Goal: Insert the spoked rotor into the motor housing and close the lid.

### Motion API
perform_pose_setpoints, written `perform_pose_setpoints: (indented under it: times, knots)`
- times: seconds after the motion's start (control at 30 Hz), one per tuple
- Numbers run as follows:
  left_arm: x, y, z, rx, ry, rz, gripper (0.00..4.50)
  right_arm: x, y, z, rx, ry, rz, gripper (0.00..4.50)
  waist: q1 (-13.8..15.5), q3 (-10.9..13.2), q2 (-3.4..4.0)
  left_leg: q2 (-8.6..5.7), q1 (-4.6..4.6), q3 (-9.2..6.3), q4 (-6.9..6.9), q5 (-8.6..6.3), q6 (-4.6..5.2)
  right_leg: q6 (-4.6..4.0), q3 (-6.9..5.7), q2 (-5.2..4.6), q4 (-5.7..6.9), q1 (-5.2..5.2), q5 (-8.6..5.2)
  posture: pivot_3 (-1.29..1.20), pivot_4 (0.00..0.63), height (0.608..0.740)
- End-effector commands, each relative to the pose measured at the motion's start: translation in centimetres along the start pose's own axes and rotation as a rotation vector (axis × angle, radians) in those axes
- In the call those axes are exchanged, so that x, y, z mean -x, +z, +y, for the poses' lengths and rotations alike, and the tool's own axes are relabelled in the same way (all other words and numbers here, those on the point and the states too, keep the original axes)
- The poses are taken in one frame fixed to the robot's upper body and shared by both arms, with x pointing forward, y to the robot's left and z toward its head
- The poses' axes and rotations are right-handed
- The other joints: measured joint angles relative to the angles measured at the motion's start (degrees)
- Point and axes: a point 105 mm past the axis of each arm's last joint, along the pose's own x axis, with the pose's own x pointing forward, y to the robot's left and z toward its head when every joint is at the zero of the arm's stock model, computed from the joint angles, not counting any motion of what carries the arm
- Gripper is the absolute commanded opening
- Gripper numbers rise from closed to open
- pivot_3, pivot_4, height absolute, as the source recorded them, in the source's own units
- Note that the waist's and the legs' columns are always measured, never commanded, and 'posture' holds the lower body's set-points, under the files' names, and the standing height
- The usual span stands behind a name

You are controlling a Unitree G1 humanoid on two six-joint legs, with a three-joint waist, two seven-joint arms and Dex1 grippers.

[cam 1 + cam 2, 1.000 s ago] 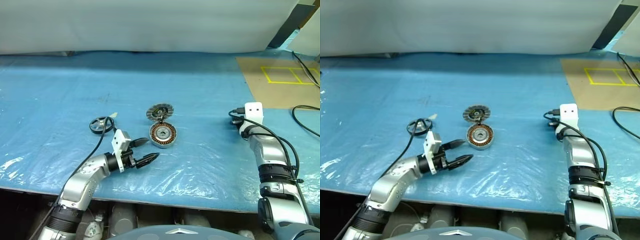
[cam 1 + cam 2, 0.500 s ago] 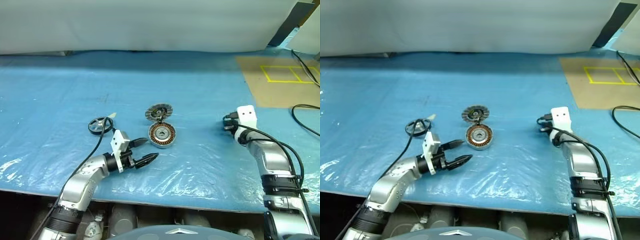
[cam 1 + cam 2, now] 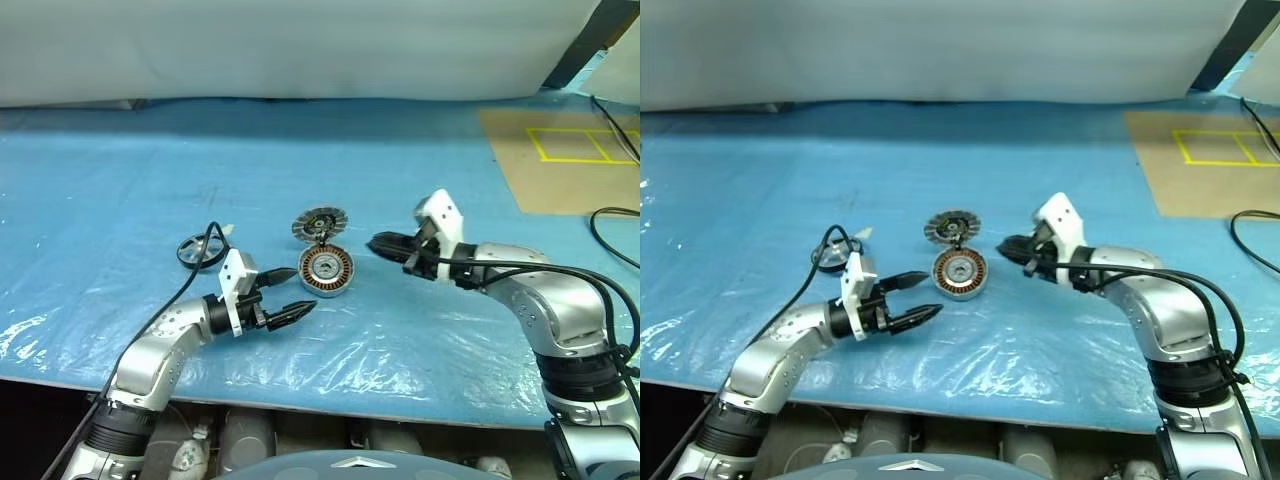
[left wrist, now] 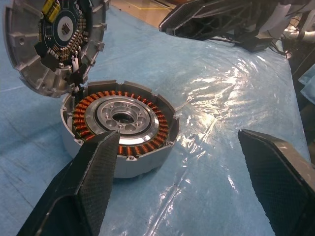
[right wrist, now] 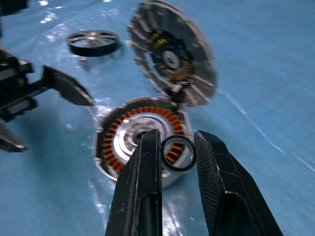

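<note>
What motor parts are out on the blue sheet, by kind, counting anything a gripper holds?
Motor housing: 1
Lid, propped open at the housing's far edge: 1
Spoked rotor, flat on the sheet: 1
Small dark ring, held in the right gripper: 1
Total: 4
</note>
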Motion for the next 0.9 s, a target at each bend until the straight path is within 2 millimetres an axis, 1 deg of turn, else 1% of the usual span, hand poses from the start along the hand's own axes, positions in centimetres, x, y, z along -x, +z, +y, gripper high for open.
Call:
perform_pose_setpoints:
  times: [0.03,0.17,0.27,0.33,0.4,0.5,0.63,0.73,0.9]
  knots:
    - [0.0,2.0,-0.4,-0.050,-0.027,-0.027,4.04,-1.3,0.9,0.1,0.058,0.050,-0.014,0.59,0.0,0.0,0.00,0.00,0.00,0.00,0.01,0.00,0.00,0.00,0.00,0.00,0.01,0.00,0.00,0.00,0.150,0.740]
    - [0.1,2.5,-0.5,-0.063,-0.030,-0.019,4.04,-3.4,1.1,0.4,0.107,0.089,-0.018,0.59,0.0,0.0,0.00,0.00,-0.04,0.00,0.02,0.01,-0.02,-0.01,0.00,0.00,0.02,-0.04,0.00,0.00,0.150,0.740]
    - [0.1,2.6,-0.7,-0.071,-0.028,-0.013,4.04,-4.9,-0.1,0.7,0.121,0.117,0.023,0.59,0.0,0.0,-0.01,0.01,-0.10,0.00,0.02,0.01,-0.03,0.00,-0.02,0.00,0.07,-0.08,0.01,0.00,0.150,0.740]
    - [0.2,2.7,-0.7,-0.073,-0.026,-0.011,4.04,-5.4,-0.7,0.4,0.132,0.112,0.041,0.59,0.0,0.0,-0.01,0.01,-0.13,-0.01,0.02,0.01,-0.03,0.02,-0.04,0.00,0.08,-0.09,0.03,0.00,0.150,0.740]
    - [0.2,2.6,-0.7,-0.081,-0.021,-0.005,4.04,-5.8,-1.1,0.6,0.143,0.129,0.052,0.59,0.0,0.0,-0.02,0.00,-0.15,-0.01,0.04,0.01,-0.03,0.02,-0.06,0.00,0.10,-0.09,0.02,0.00,0.150,0.740]
    - [0.3,2.5,-0.7,-0.095,-0.010,-0.004,4.04,-6.1,-1.2,0.7,0.160,0.143,0.058,0.59,0.0,0.0,-0.02,0.02,-0.22,-0.01,0.13,0.01,-0.03,0.00,-0.09,0.00,0.13,-0.09,0.01,0.00,0.150,0.740]
    - [0.5,2.0,-0.6,-0.109,-0.001,-0.001,4.04,-5.7,-0.9,0.0,0.188,0.129,0.062,0.59,0.0,0.0,-0.02,0.05,-0.21,-0.02,0.26,0.01,-0.02,0.00,-0.09,0.00,0.19,-0.09,0.01,0.00,0.150,0.740]
    - [0.6,1.7,-0.5,-0.116,0.004,-0.003,4.04,-5.4,-0.8,-0.2,0.203,0.129,0.062,0.59,0.0,0.0,-0.02,0.06,-0.21,-0.02,0.35,0.01,-0.02,-0.01,-0.09,0.00,0.26,-0.09,0.01,0.00,0.150,0.740]
    - [0.6,1.3,-0.2,-0.118,0.008,-0.008,4.04,-5.4,-0.9,0.0,0.211,0.138,0.066,0.59,0.0,0.0,-0.02,0.07,-0.20,-0.02,0.37,0.02,-0.02,-0.01,-0.09,0.00,0.30,-0.09,0.01,0.00,0.150,0.740]
